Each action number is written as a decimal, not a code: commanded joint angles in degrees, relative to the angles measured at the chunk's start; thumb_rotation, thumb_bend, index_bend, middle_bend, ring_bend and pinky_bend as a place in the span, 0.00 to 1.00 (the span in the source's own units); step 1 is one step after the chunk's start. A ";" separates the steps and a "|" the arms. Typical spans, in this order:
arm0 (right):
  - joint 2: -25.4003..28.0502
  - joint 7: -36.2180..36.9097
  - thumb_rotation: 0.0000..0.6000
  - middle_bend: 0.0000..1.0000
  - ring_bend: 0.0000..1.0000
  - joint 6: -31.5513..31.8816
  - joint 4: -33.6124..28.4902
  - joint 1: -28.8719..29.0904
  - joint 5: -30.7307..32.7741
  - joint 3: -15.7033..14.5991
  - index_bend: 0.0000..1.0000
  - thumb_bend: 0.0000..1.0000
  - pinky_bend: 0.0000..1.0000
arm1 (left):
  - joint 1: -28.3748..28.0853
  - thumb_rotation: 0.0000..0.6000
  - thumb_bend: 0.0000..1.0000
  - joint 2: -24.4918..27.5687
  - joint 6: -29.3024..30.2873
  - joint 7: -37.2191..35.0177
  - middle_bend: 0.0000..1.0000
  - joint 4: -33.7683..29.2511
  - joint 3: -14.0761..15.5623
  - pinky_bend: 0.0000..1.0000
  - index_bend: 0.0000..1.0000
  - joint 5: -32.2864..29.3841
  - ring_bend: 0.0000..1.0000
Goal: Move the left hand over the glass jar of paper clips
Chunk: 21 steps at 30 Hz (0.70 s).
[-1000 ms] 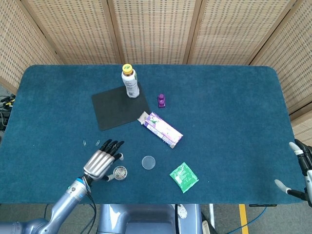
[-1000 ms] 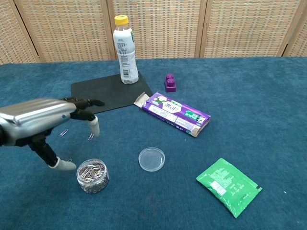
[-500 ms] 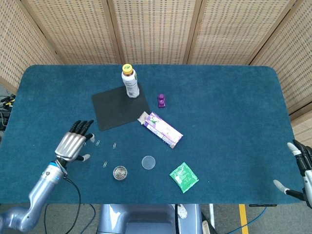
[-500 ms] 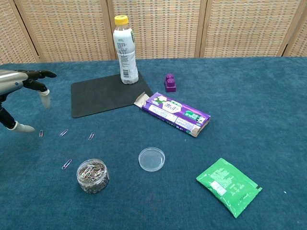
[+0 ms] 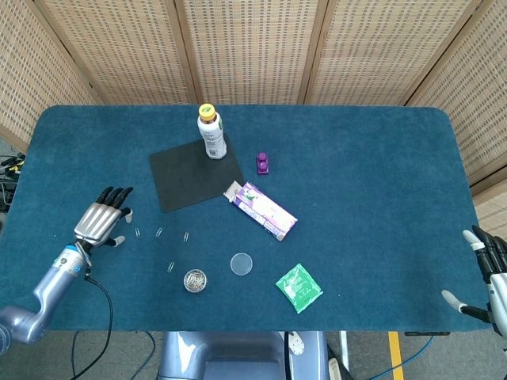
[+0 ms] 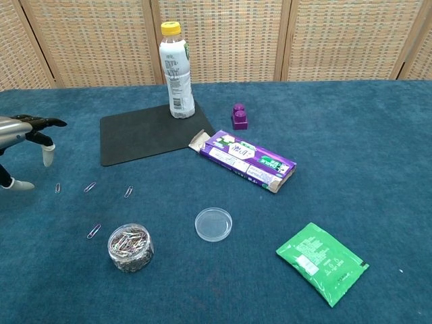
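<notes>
The glass jar of paper clips stands lidless near the table's front edge, left of centre. My left hand hovers over the cloth far to the jar's left and a little behind it, open, fingers spread, holding nothing. Only its fingers and part of its back show at the left border of the chest view. My right hand is at the far right edge of the head view, beyond the table's corner, open and empty.
The jar's round lid lies just right of the jar. Several loose paper clips are scattered between hand and jar. A bottle stands on a black mat; a purple box, a purple block and a green sachet lie further right.
My left hand has swung away from beside the jar, leftward and toward the table's left edge. It held nothing throughout. The right hand has barely shifted.
</notes>
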 commanded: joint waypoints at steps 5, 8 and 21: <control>-0.13 -0.26 1.00 0.00 0.00 -0.51 0.03 0.21 0.46 0.14 0.01 0.00 0.00 | -1.05 1.00 0.23 -4.61 0.78 -1.94 0.00 7.13 2.51 0.00 0.49 4.68 0.00; -0.15 -0.28 1.00 0.00 0.00 -0.55 0.06 0.24 0.47 0.15 0.01 0.00 0.00 | -1.26 1.00 0.24 -5.62 1.37 -2.46 0.00 8.74 2.86 0.00 0.50 5.72 0.00; -0.15 -0.20 1.00 0.00 0.00 -0.68 0.14 0.27 0.58 0.17 0.01 0.00 0.00 | -2.64 1.00 0.29 -6.60 2.04 -0.97 0.00 12.64 4.30 0.00 0.51 8.93 0.00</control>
